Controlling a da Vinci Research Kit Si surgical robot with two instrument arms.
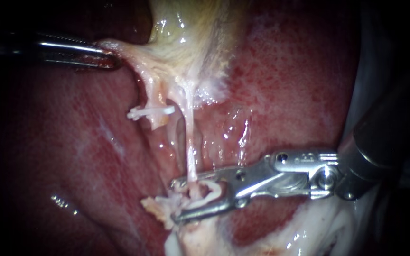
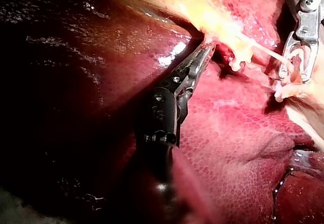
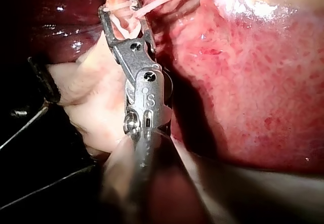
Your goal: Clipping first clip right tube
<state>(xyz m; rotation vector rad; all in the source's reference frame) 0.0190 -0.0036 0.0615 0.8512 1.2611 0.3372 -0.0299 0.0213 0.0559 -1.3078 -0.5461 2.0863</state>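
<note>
My left instrument (image 1: 107,54) comes in at the upper left, its jaws shut on a pale fold at the gallbladder's (image 1: 191,38) edge and holding it taut; the left wrist view shows the same hold (image 2: 205,49). Two tubes run down from the gallbladder. The left tube carries a white clip (image 1: 150,112) across it. The right tube (image 1: 189,132) is a thin pale strand. My right instrument (image 1: 186,199) straddles its lower end, jaws standing apart with a white clip (image 1: 210,189) held between them. In the right wrist view the strand passes between those jaws (image 3: 124,16).
Red liver (image 1: 72,156) surrounds the tubes on both sides. A frayed pale stub of tissue (image 1: 155,208) lies just beside the right jaws' tips. Whitish tissue (image 1: 319,227) sits under the right instrument's shaft.
</note>
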